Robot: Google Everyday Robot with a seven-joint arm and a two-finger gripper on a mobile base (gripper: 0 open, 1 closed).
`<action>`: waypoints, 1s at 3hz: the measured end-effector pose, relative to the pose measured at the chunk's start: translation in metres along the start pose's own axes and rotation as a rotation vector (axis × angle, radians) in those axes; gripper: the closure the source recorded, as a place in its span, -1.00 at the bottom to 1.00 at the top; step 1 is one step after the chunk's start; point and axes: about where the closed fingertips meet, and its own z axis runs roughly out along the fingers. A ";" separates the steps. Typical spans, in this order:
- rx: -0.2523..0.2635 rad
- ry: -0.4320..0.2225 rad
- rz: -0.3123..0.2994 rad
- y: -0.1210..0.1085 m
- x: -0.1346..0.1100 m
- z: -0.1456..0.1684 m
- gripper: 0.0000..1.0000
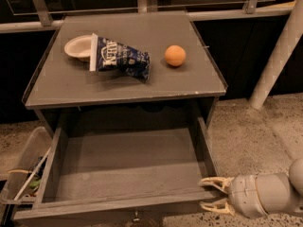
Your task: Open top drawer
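Observation:
The top drawer (123, 164) of the dark grey cabinet stands pulled far out, and its inside holds nothing. Its front edge (113, 205) runs along the bottom of the camera view, with the small metal knob (136, 216) just showing below it. My gripper (208, 194) is at the lower right, beside the drawer's front right corner. Its two pale fingers (214, 182) are spread apart and hold nothing.
On the cabinet top (189, 84) lie a white bowl (78, 47), a blue chip bag (119, 57) and an orange (175, 55). A clear bin (23, 174) with clutter stands at the lower left. A white pole (277, 56) leans at the right, on a speckled floor.

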 end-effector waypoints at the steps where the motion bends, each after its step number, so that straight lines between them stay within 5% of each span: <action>1: 0.000 0.000 0.000 0.000 0.000 0.000 0.18; 3: 0.000 0.000 0.000 0.000 0.000 0.000 -0.75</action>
